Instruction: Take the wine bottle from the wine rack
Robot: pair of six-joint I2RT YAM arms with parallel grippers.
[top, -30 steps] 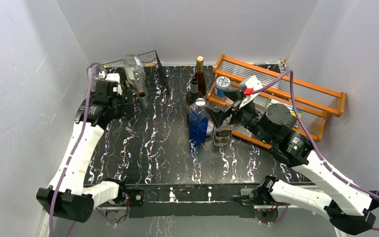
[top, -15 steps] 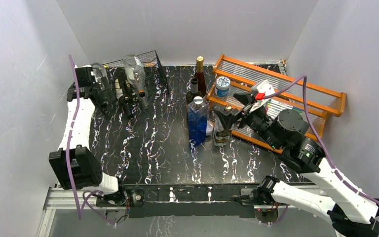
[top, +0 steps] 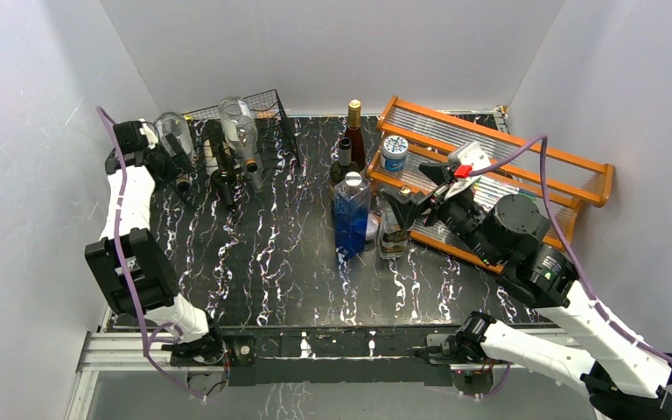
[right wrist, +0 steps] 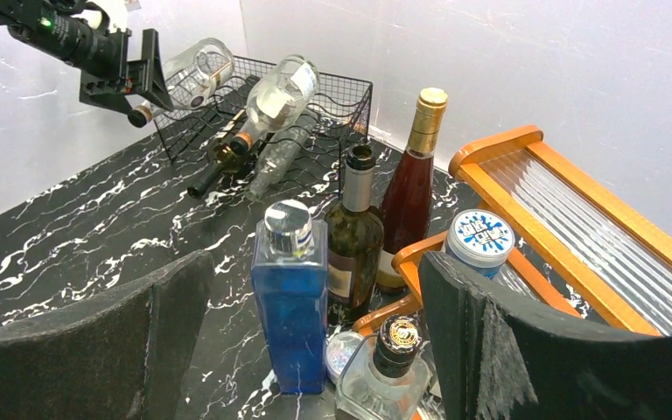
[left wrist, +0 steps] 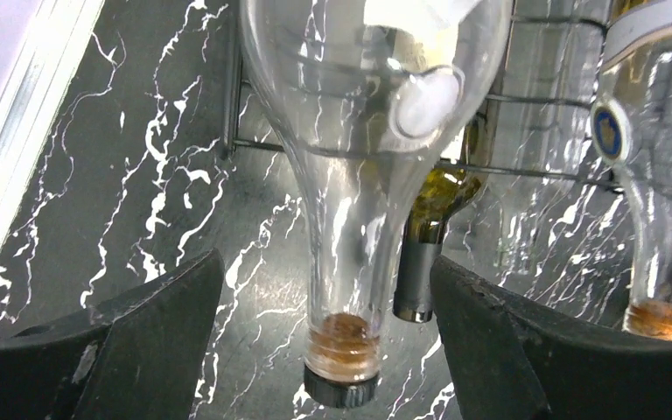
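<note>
The black wire wine rack [top: 276, 109] stands at the back left and holds several bottles lying neck-down. A clear bottle [top: 172, 133] lies in its leftmost slot. In the left wrist view this clear bottle [left wrist: 359, 131] points its dark-capped neck toward me. My left gripper [left wrist: 328, 350] is open, its fingers on either side of the neck and not touching it. A dark green bottle [left wrist: 424, 254] and another clear bottle [left wrist: 647, 219] lie to the right in the rack [left wrist: 534, 101]. My right gripper [top: 402, 206] is open and empty above the standing bottles at mid-table.
A blue square bottle [top: 350, 219], a small clear bottle [top: 394, 236], a dark bottle [top: 345, 162] and a red wine bottle [top: 354, 131] stand mid-table. An orange wooden shelf [top: 525, 157] with a blue-lidded jar [top: 394, 150] is at the right. White walls enclose the table.
My left arm moved a little left to the left end of the rack, and its gripper now straddles the leftmost clear bottle's neck. My right arm drew back slightly.
</note>
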